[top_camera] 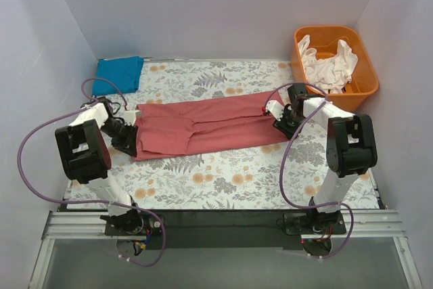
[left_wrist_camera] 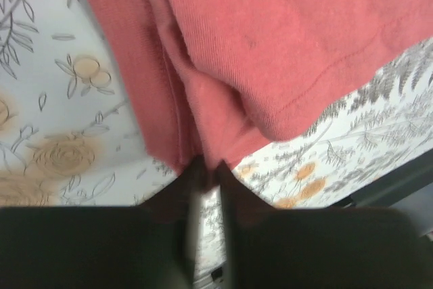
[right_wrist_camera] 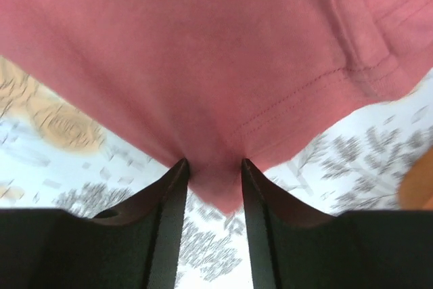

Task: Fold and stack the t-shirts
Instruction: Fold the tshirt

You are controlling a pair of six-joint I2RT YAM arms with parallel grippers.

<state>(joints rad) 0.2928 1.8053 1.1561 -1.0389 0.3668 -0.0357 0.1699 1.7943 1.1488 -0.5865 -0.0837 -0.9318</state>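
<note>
A red t-shirt [top_camera: 203, 126] lies folded into a long band across the floral table, stretched between my two grippers. My left gripper [top_camera: 128, 139] is shut on its left end; in the left wrist view the jaws [left_wrist_camera: 206, 167] pinch the bunched red t-shirt [left_wrist_camera: 270, 52] at its edge. My right gripper [top_camera: 281, 121] is letting go of the right end; in the right wrist view a corner of the red t-shirt [right_wrist_camera: 216, 65] sits between the fingertips [right_wrist_camera: 177, 167] of the gripper [right_wrist_camera: 213, 170]. A folded blue t-shirt [top_camera: 118, 74] lies at the back left.
An orange basket [top_camera: 365, 76] with white t-shirts [top_camera: 331, 65] stands at the back right, close behind my right arm. Purple cables loop beside both arms. White walls enclose the table on three sides.
</note>
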